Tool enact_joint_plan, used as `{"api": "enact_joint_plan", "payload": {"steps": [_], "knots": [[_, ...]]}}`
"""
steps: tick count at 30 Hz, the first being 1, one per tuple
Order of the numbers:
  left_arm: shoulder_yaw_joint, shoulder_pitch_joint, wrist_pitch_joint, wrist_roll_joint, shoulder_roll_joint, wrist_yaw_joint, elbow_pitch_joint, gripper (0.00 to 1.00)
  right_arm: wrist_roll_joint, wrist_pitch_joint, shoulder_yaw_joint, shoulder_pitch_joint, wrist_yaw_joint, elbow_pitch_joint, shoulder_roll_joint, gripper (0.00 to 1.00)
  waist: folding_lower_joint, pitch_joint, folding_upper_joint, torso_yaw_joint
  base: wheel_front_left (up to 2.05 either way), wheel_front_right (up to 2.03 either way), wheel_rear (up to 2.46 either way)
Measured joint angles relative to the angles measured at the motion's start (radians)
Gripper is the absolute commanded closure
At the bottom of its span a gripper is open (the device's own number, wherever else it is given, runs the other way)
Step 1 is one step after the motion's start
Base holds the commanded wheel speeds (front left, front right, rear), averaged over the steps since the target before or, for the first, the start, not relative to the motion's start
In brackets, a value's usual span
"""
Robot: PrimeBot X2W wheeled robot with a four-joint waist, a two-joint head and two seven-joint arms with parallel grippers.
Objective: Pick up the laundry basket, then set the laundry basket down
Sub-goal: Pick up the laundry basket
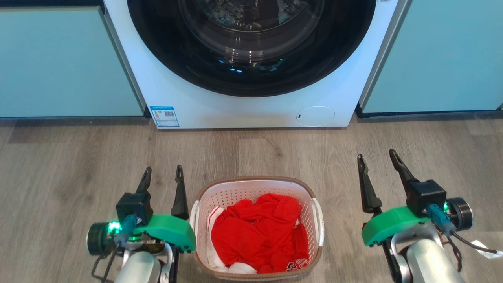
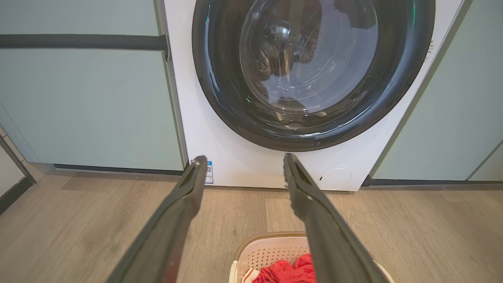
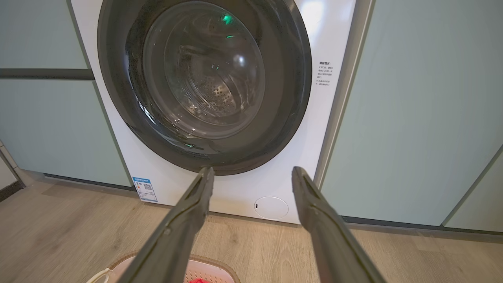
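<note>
Left arm: pale forearm (image 1: 137,269) rose from the bottom edge of the head view, its green housing (image 1: 169,232) just beside the left handle (image 1: 193,214) of the basket (image 1: 255,179), fingers pointing toward the washer (image 1: 251,112).
Left gripper (image 1: 163,169): jaws spread wide with nothing between them; the inner finger ran close along the basket's left wall, outside it; whether they touched could not be told.
Right arm: forearm at the lower right, green housing well apart from the right handle (image 1: 319,220), fingers angled slightly inward.
Right gripper (image 1: 376,154): jaws released and empty, over bare floor (image 1: 78,165).
Basket: stood upright on the floor between the two grippers, nearer the left one; both white handles were free.
Clothes (image 1: 259,232): red garment over white cloth, heaped inside the basket below its brown rim.
Floor: grey-brown wood-look planks ran to the foot of the washer.
Washer: white front-loader straight beyond the basket; dark round door (image 1: 251,84) shut; blue sticker (image 1: 164,116) low on its left, round cover (image 1: 315,116) low on its right.
Cabinets (image 1: 59,59): pale teal fronts stood on both sides of the washer, with a dark plinth beneath.
</note>
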Motion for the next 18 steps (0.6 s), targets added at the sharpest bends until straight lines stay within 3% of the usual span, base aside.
{"api": "enact_joint_plan", "payload": {"steps": [18], "knots": [[-0.002, -0.006, 0.000, -0.025, 0.000, 0.000, 0.001, 0.00, -0.001, 0.000, -0.001, -0.004, 0.000, 0.002, 0.000, 0.00, 0.0000, 0.034, 0.0000, 0.004, 0.00, 0.00, 0.00]]}}
